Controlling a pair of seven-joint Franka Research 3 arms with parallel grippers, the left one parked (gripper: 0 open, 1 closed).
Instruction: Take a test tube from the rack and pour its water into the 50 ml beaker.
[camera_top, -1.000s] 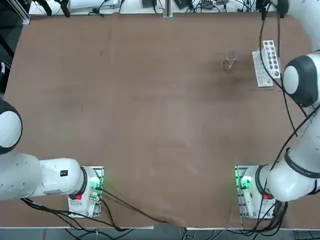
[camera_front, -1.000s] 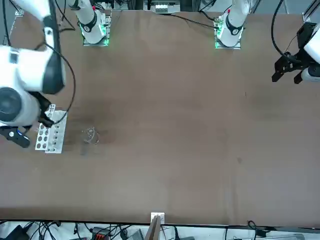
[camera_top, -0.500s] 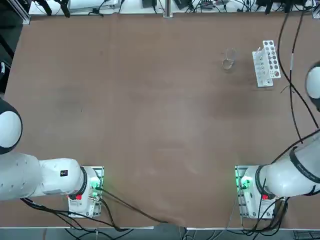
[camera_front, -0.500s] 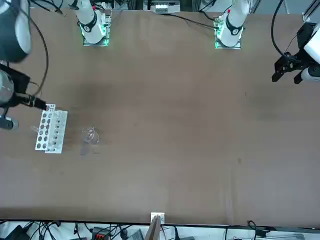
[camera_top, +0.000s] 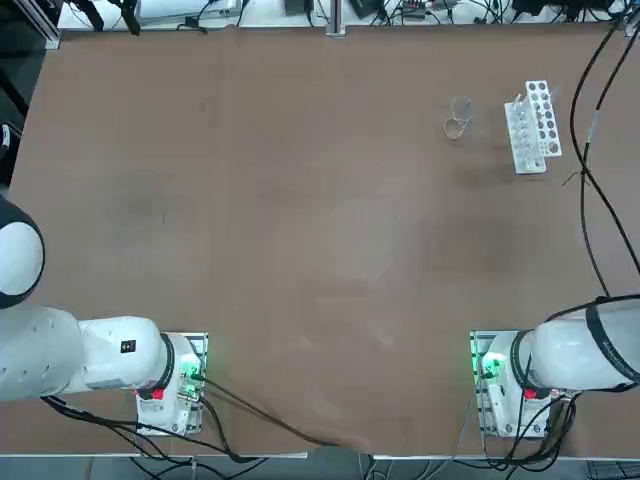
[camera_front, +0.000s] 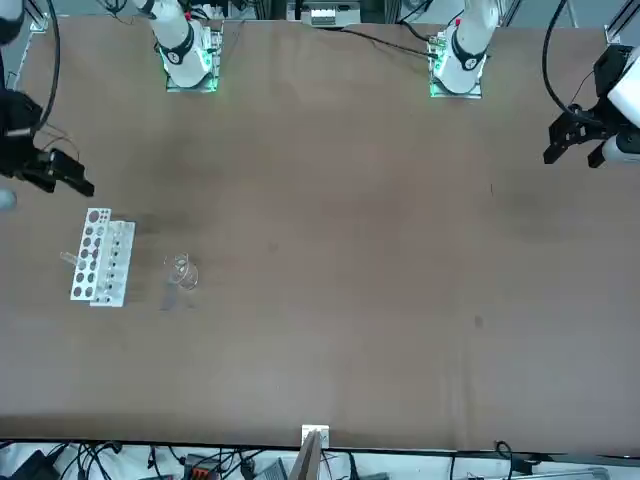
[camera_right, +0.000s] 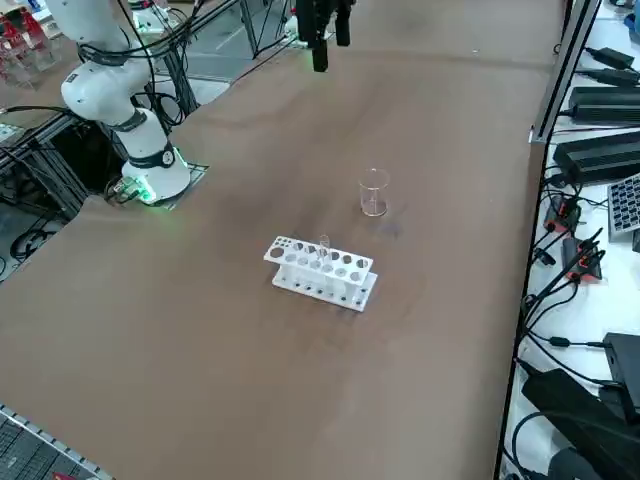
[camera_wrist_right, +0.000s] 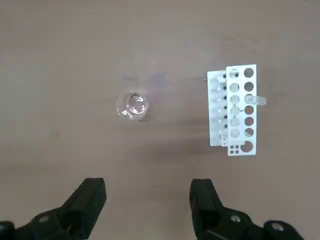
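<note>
The white rack (camera_wrist_right: 235, 110) lies on the brown table, with one clear test tube (camera_wrist_right: 254, 101) standing in a hole along its side. That test tube (camera_right: 324, 246) rises a little above the rack (camera_right: 322, 268) in the right side view. I cannot make out the water in it. The 50 ml beaker (camera_wrist_right: 133, 106) stands upright a short way from the rack, also seen as the beaker (camera_right: 374, 193). My right gripper (camera_wrist_right: 147, 200) hangs high above both, open and holding nothing. In the front view the right gripper (camera_front: 72, 172) sits on the robot's side of the rack (camera_front: 100, 256).
The rack (camera_top: 533, 127) and beaker (camera_top: 458, 118) stand on the right part of the table. Cables run past the right table edge (camera_top: 585, 150). The right arm's base (camera_top: 510, 385) is at the near edge. Power supplies and cables lie on a bench (camera_right: 600, 100) beyond the table.
The right arm has swung away from above the rack, out of the top view, leaving the rack uncovered. Its gripper has stayed open. Rack, tube and beaker have not moved.
</note>
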